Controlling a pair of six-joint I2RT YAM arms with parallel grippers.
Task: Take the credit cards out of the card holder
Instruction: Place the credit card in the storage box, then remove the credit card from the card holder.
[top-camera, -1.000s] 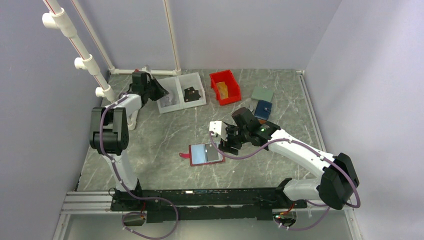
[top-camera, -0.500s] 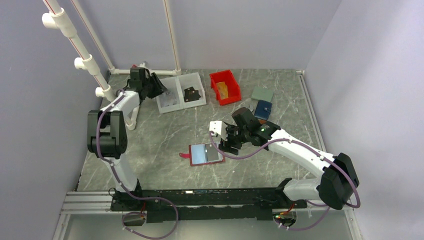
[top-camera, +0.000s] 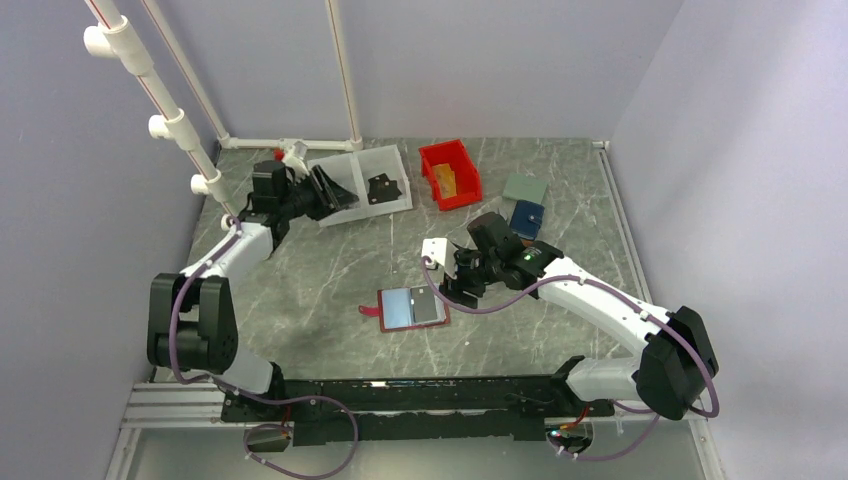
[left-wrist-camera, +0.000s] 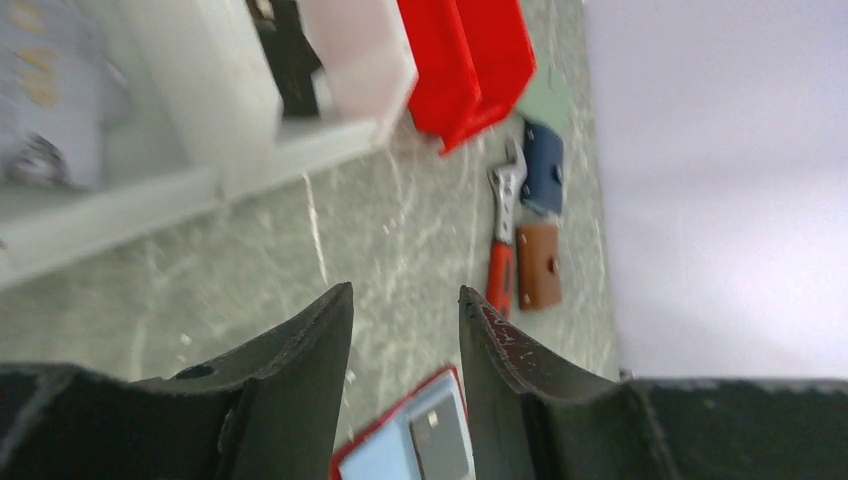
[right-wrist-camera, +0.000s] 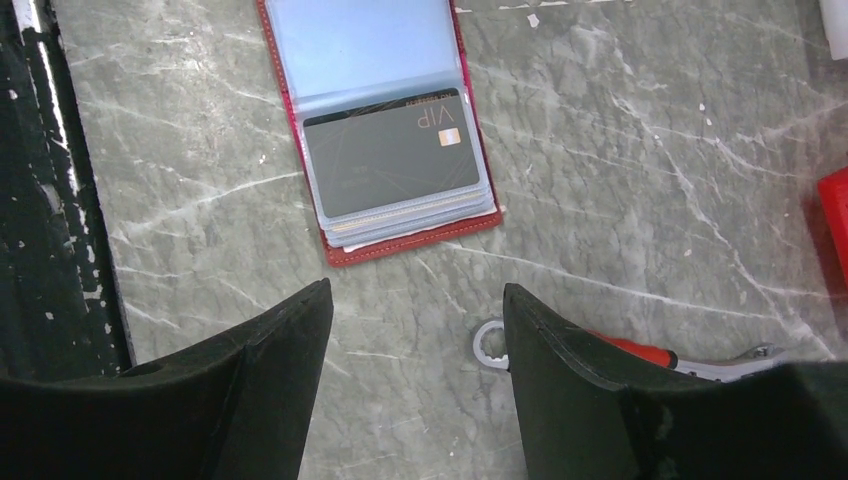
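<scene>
top view
surface: grey marbled table (top-camera: 320, 265), pale lilac walls, white pipe frame (top-camera: 165, 125) on the left.
left gripper (top-camera: 328, 188): fingers spread and empty, at the near-left end of the clear bin (top-camera: 385, 160).
right gripper (top-camera: 452, 287): fingers spread and empty. The card holder (top-camera: 411, 308) lies open and flat just past the tips, not touching them.
around: red bin (top-camera: 449, 173) beside the clear bin; blue wallet (top-camera: 526, 217) behind the right wrist.

left wrist view
fingers (left-wrist-camera: 300, 390): parted, nothing between them.
card holder: low in the gap between the fingers, well apart from them.
beyond the right-hand finger: wrench (left-wrist-camera: 505, 235), brown wallet (left-wrist-camera: 539, 278) just beside it, then the blue wallet.
beyond the left-hand finger: clear bin, blurred, then the red bin.

right wrist view
fingers (right-wrist-camera: 270, 370): parted, gripping nothing.
card holder: ahead of the tips, nearer the left-hand finger, pale pockets facing up.
card (right-wrist-camera: 390, 165): dark grey, marked VIP, in the pocket nearest the fingers.
wrench: just past the right-hand fingertip, ring end towards the gap.
</scene>
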